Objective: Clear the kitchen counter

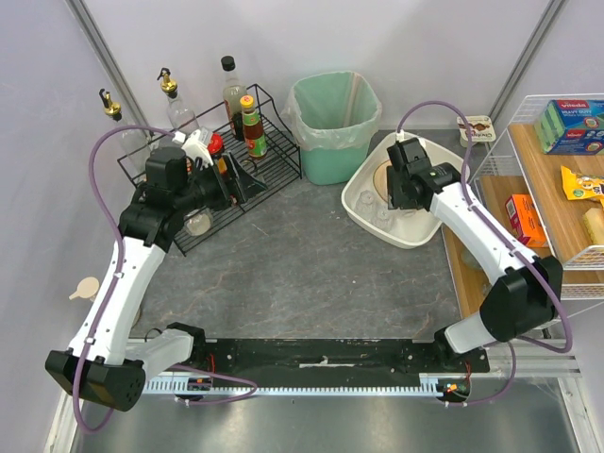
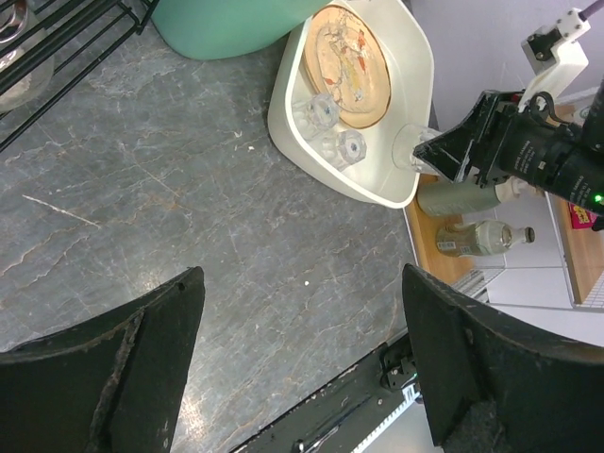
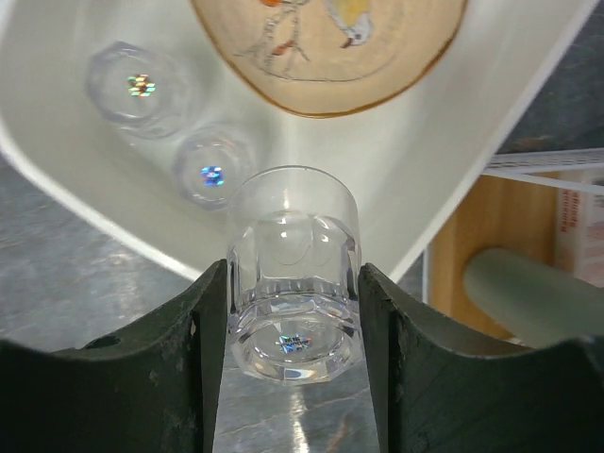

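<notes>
The kitchen counter (image 1: 302,255) is the dark grey mottled worktop. A white basin (image 1: 363,215) stands at its back right and holds a patterned plate (image 3: 330,47) and two clear glasses (image 3: 142,85) (image 3: 212,170). My right gripper (image 3: 293,283) is shut on a third clear glass (image 3: 294,236), held on its side over the basin's near rim (image 3: 57,160). In the top view this gripper (image 1: 404,193) hangs over the basin. My left gripper (image 2: 302,278) is open and empty above the counter, next to the black wire rack (image 1: 274,175) in the top view (image 1: 231,184).
A green waste bin (image 1: 332,123) stands at the back centre. The black rack holds several bottles (image 1: 251,127). A white wire shelf with wooden boards (image 1: 557,179) carries boxes at the right. Bottles (image 2: 477,236) lie on its lower board. A small wooden object (image 1: 85,288) lies at the far left.
</notes>
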Action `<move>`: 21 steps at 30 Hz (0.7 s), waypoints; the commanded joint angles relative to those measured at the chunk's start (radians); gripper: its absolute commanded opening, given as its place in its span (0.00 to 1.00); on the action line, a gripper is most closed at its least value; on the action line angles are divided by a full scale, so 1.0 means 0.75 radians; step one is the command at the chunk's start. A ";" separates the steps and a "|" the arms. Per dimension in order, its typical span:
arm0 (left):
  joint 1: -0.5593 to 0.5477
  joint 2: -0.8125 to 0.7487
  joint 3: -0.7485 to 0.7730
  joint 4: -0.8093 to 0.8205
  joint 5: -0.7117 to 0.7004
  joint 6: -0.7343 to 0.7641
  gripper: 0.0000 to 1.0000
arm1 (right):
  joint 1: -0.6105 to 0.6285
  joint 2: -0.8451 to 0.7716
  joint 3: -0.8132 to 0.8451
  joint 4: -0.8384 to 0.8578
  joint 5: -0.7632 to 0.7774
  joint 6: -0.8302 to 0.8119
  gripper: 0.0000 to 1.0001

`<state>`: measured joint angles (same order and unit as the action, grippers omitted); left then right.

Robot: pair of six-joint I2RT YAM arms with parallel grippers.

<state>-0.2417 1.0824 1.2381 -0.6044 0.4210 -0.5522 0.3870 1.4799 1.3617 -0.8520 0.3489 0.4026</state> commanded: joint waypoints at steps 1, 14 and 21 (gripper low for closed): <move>0.003 0.003 -0.023 0.021 0.028 0.059 0.89 | -0.021 0.054 0.015 -0.042 0.177 -0.097 0.13; 0.001 0.029 -0.019 -0.002 0.036 0.076 0.89 | -0.082 0.231 -0.089 0.052 0.020 -0.136 0.28; 0.005 0.025 -0.017 -0.020 0.034 0.088 0.88 | -0.111 0.305 -0.140 0.140 -0.023 -0.138 0.44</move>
<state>-0.2417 1.1065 1.2106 -0.6109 0.4263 -0.5354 0.3157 1.6779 1.2652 -0.8124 0.3466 0.3126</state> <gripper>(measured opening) 0.888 0.589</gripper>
